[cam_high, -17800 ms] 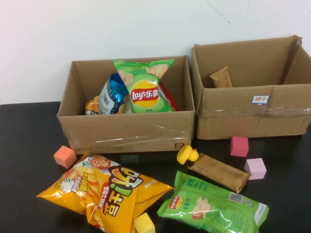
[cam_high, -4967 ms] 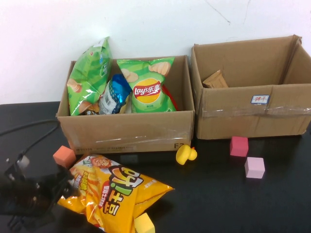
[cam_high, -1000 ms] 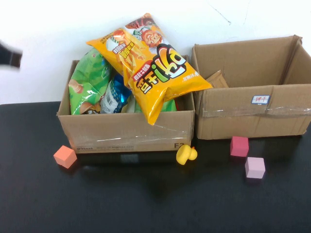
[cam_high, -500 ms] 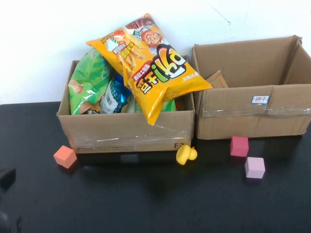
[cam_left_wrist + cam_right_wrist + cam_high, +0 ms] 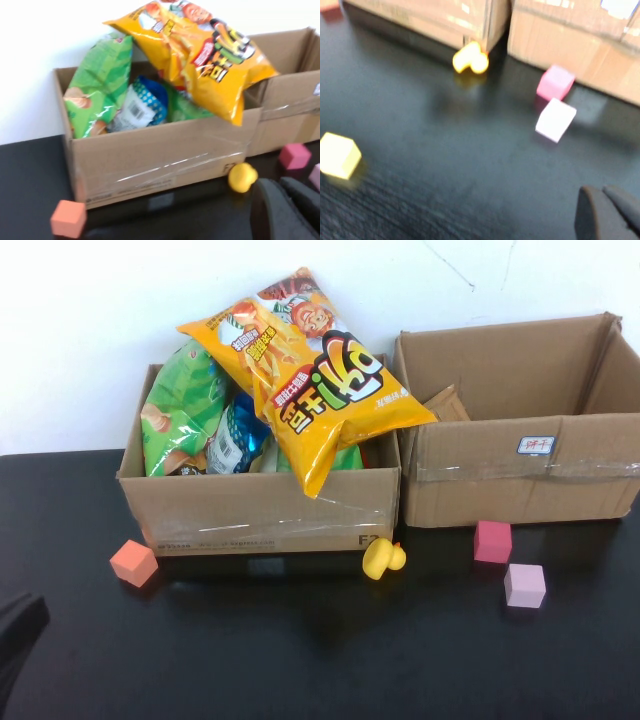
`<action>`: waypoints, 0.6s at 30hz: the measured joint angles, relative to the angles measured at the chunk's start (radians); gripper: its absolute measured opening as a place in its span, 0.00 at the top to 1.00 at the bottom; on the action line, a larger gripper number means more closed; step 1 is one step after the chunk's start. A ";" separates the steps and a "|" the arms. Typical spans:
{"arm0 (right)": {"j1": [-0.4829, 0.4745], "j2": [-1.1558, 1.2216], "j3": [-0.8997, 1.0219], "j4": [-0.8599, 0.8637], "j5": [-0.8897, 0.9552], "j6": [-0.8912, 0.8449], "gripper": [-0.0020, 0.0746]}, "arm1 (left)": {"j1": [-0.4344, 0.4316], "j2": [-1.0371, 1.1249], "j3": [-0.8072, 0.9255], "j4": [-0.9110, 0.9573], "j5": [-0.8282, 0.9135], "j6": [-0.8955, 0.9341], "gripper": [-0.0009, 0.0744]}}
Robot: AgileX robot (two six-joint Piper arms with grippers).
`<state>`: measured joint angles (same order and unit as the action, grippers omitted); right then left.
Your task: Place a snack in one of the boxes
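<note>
Large orange crinkly snack bag (image 5: 305, 365) lying atop the left brown corrugated cardboard box (image 5: 262, 510) — overhanging its front rim. Left gripper (image 5: 287, 210) hovering fairly high near the table's (image 5: 320, 660) left front corner, right gripper (image 5: 607, 210) high above the table — fingers pressed together, both empty.

Both boxes (image 5: 260, 510) are plain brown cardboard with glossy clear tape; one carries a small white label (image 5: 537, 445). The top snack bag (image 5: 310, 370) is orange-yellow with cartoon print, beside a green bag (image 5: 180, 410) and a blue one (image 5: 237, 435). Both black grippers, the left gripper (image 5: 285, 210) and the right gripper (image 5: 607, 210), hang above the black table (image 5: 300, 660).
</note>
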<state>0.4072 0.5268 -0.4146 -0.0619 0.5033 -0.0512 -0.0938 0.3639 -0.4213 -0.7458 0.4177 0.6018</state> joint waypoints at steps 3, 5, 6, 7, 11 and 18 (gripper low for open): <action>0.000 0.000 0.028 0.000 0.000 -0.001 0.97 | 0.000 -0.002 0.000 -0.027 0.005 0.002 0.99; 0.000 0.000 0.038 0.000 0.005 -0.001 0.97 | 0.000 -0.002 0.000 -0.031 0.014 0.002 0.99; 0.000 0.000 0.045 0.000 0.009 -0.001 0.97 | 0.000 -0.002 0.000 -0.033 0.019 0.002 0.99; 0.000 0.000 0.050 0.000 0.017 -0.002 0.97 | 0.000 -0.002 0.000 -0.036 0.026 0.002 0.99; 0.000 0.000 0.062 0.000 0.034 -0.002 0.97 | -0.012 -0.002 0.000 -0.042 0.043 0.002 0.99; 0.000 0.000 0.072 0.000 0.060 -0.002 0.97 | -0.096 -0.084 0.069 -0.016 0.054 0.002 0.99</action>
<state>0.4072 0.5268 -0.3425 -0.0619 0.5637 -0.0535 -0.1900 0.2803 -0.3521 -0.7623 0.4716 0.6034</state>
